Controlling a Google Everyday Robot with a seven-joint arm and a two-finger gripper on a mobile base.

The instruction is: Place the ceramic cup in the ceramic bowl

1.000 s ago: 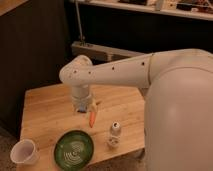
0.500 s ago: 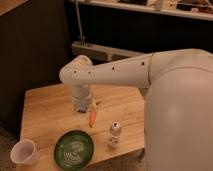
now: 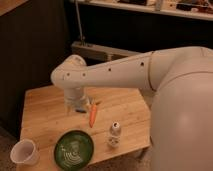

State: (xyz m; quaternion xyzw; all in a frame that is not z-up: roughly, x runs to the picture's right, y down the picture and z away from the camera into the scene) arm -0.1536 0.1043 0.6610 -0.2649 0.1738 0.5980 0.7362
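Observation:
The white ceramic cup (image 3: 24, 151) stands upright at the front left corner of the wooden table (image 3: 45, 112). The dark green ceramic bowl (image 3: 74, 148) with pale swirl lines sits to its right near the front edge, a small gap between them. My gripper (image 3: 77, 106) hangs from the white arm over the middle of the table, behind the bowl and well back and right of the cup. It points down well above the tabletop, beside the carrot.
An orange carrot (image 3: 92, 114) lies just right of the gripper. A small white bottle with a dark cap (image 3: 115, 134) stands right of the bowl. My white arm and body fill the right side. Dark cabinets stand behind the table.

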